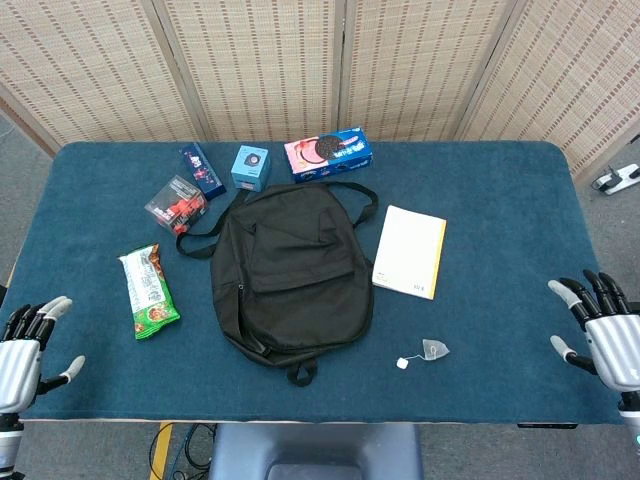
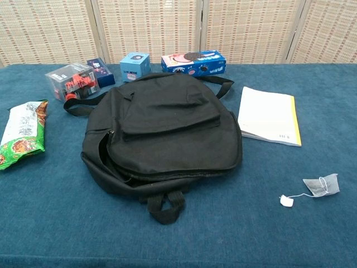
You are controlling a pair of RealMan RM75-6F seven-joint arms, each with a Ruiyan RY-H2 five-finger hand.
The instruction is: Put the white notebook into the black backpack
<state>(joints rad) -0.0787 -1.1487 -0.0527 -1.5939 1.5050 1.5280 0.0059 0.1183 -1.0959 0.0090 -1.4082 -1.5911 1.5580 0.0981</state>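
The black backpack point(image 1: 290, 275) lies flat in the middle of the blue table, straps toward the back; in the chest view the backpack point(image 2: 162, 131) fills the centre. Just to its right lies the white notebook point(image 1: 410, 251) with a yellow edge, flat on the cloth, also seen as the notebook point(image 2: 269, 116) in the chest view. My left hand point(image 1: 25, 345) hovers at the near left corner, fingers apart and empty. My right hand point(image 1: 605, 325) is at the near right edge, fingers spread, holding nothing. Neither hand shows in the chest view.
A green snack packet point(image 1: 148, 291) lies left of the backpack. Behind it sit a clear box with red contents point(image 1: 176, 203), a dark blue packet point(image 1: 201, 169), a light blue box point(image 1: 250, 166) and a biscuit box point(image 1: 329, 152). A tea bag point(image 1: 432, 350) lies near the front right.
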